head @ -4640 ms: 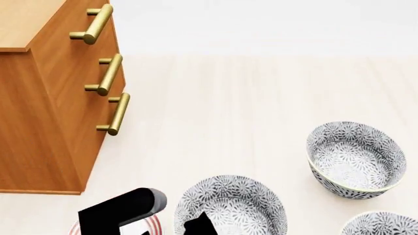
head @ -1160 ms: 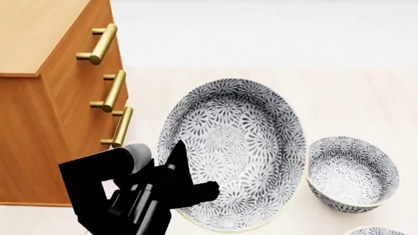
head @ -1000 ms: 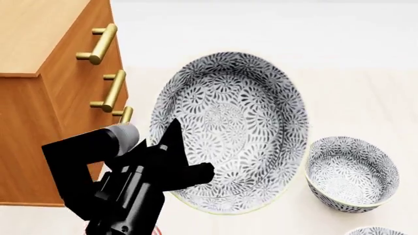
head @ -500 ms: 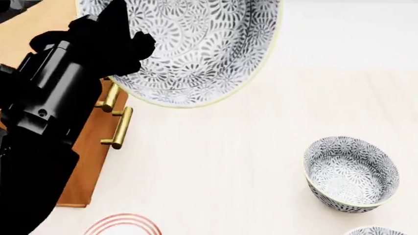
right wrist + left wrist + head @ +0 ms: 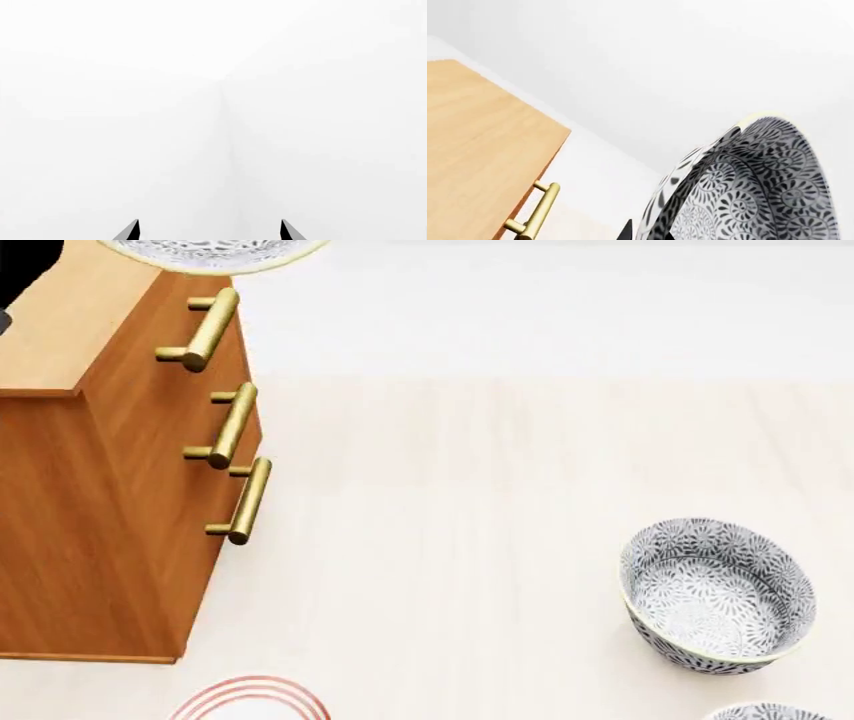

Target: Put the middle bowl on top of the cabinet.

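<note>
Bowl lifted above the cabinet

My left jaws stay clamped on the middle bowl (image 5: pixel 747 185), now risen over the cabinet (image 5: pixel 107 490); my right jaws (image 5: pixel 209 231) hang apart.

Nothing could be read anywhere I looked: no lettering, label, brand or number stood on any surface in the three views.

- We see a pale wooden table (image 5: pixel 507 490) carrying everything.
- On it stands the cabinet (image 5: pixel 107 490) at our left, with three brass handles (image 5: pixel 220 425) on its front.
- A patterned bowl (image 5: pixel 718 595) rests on the table at our right.
- Another bowl's rim (image 5: pixel 767 712) and a red-ringed plate (image 5: pixel 247 702) peek in at the near edge.
</note>
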Robot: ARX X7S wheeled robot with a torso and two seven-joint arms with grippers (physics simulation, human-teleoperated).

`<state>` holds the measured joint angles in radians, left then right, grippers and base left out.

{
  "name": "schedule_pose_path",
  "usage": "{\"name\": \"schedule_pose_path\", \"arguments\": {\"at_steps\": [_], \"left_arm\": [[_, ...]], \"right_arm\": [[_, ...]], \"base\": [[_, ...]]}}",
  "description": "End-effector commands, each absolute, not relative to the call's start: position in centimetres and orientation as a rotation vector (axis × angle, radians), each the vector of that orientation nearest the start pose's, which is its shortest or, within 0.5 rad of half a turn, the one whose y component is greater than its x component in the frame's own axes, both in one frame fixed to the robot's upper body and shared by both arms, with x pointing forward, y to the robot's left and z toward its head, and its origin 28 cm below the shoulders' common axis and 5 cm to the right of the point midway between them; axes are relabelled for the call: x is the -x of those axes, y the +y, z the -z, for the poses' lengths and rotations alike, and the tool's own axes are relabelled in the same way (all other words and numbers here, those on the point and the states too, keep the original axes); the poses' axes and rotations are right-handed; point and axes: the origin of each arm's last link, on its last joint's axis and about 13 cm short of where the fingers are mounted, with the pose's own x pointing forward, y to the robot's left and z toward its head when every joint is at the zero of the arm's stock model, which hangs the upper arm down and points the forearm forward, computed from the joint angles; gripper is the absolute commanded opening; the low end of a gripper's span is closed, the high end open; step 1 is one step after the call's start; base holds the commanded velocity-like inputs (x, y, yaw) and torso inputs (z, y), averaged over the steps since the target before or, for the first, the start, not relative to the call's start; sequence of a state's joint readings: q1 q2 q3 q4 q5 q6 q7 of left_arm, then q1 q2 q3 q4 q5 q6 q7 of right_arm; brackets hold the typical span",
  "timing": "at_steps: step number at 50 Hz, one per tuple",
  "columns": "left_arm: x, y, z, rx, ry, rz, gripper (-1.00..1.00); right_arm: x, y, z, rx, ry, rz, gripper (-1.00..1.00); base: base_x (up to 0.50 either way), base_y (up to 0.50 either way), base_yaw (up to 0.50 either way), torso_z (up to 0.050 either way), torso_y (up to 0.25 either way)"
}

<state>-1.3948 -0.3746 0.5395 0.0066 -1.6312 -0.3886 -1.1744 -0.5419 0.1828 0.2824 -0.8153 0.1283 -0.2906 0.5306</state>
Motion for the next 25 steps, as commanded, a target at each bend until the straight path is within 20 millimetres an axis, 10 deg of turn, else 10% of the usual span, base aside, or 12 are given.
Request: {"name": "schedule_pose_path", "arguments": {"at_steps": [1,25], "left_arm": [[-31.4,18.1,-40.0,0.726,0.014,-0.106,-1.00],[-38.2,22.0,-37.0,0.939,0.161,-0.499,-1.00]], "right_arm": [[-8.8,-15.6,-13.7,0.038,-0.644,0.579,1.00],[-8.3,-16.0,-13.7,0.041,-0.659,0.585,1.00]], "base": [[0.00,0.00,0.00,0.000,0.000],[0.00,0.00,0.00,0.000,0.000]]}}
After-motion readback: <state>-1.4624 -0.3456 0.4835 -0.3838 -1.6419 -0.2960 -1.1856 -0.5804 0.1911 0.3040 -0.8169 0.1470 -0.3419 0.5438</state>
